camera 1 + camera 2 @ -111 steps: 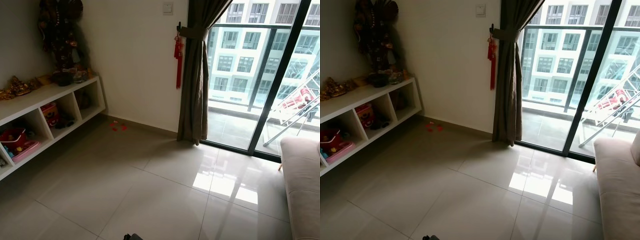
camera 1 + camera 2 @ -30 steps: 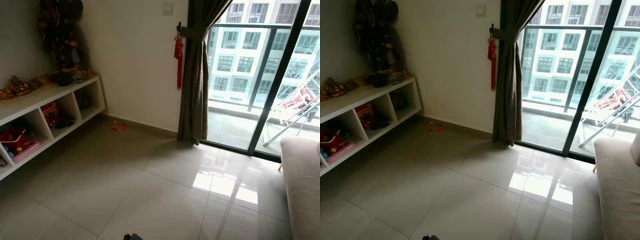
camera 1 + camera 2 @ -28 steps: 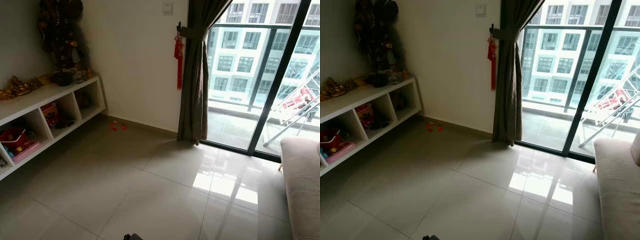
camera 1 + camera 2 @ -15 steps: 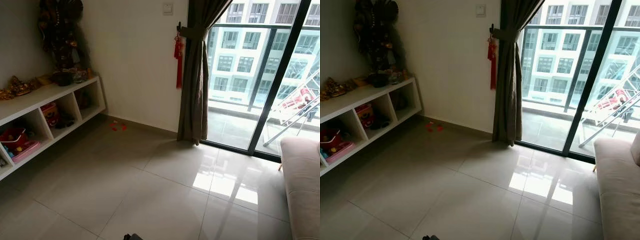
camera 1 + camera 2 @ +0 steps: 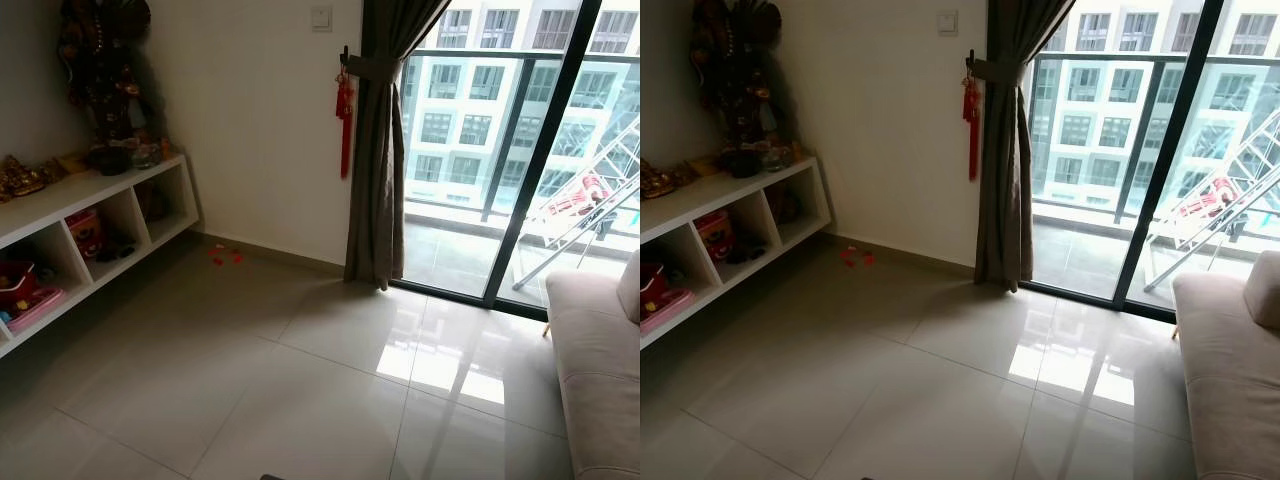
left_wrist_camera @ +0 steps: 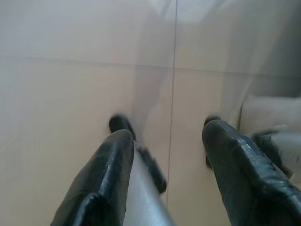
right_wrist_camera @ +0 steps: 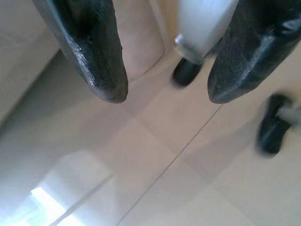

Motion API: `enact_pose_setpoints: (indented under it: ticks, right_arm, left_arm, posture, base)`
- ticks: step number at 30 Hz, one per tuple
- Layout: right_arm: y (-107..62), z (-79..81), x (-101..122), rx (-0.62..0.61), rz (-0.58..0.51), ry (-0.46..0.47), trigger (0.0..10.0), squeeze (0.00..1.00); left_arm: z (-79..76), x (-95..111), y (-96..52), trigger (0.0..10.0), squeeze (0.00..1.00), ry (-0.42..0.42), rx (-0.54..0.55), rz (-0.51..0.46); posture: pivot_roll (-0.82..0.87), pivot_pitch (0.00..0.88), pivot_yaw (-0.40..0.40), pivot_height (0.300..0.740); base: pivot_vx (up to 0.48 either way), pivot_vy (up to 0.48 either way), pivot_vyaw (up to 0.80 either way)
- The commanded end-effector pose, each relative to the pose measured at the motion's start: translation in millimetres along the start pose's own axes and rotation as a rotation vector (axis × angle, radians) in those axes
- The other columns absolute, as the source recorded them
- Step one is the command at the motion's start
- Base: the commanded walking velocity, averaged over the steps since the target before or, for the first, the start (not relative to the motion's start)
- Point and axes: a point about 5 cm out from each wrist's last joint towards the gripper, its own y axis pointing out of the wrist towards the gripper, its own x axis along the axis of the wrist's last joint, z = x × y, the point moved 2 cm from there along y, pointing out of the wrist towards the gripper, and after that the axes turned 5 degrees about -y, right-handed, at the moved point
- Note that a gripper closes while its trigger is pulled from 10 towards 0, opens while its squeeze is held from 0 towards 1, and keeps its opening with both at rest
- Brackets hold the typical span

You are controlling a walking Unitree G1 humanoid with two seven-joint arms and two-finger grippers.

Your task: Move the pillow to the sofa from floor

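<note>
Stretching ahead is a wide run of glossy tile floor (image 5: 300,390), with a bright window reflection near the glass. Along the robot's left stands a low white shelf (image 5: 95,215), its cubbies holding toys and its top carrying small ornaments; a dark figure (image 5: 100,70) stands at its far end in the corner. A few red scraps (image 5: 223,256) lie on the tiles by the skirting of the far wall (image 5: 260,120). A dark curtain (image 5: 378,150), tied back, hangs at the edge of the balcony door (image 5: 520,160), with a red tassel (image 5: 345,125) beside it. The beige sofa (image 5: 595,370) fills the right edge, its near corner just short of the door track; a pale cushion corner (image 5: 630,285) rests on it at the frame's edge. I cannot make out a pillow on the floor.

The left gripper (image 6: 164,141) hangs over the tiles with its fingers (image 6: 110,174) spread apart and nothing between them; the robot's dark feet show blurred below. The right gripper (image 7: 167,94) also hangs with its fingers (image 7: 94,52) apart and unloaded, over a tile joint beside the sofa's base.
</note>
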Motion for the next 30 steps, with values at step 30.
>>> enact_pose_setpoints:
  ticks: [30]
  right_arm:
    - [-64.4,-48.6,112,-0.074,-0.831,0.192,10.0,0.0]
  left_arm:
    - [37.5,114,-44.8,10.0,0.0,-0.028,0.008,-0.715]
  posture:
    - [0.04,0.0,0.025,0.74]
  base:
    - [0.0,0.0,-0.24]
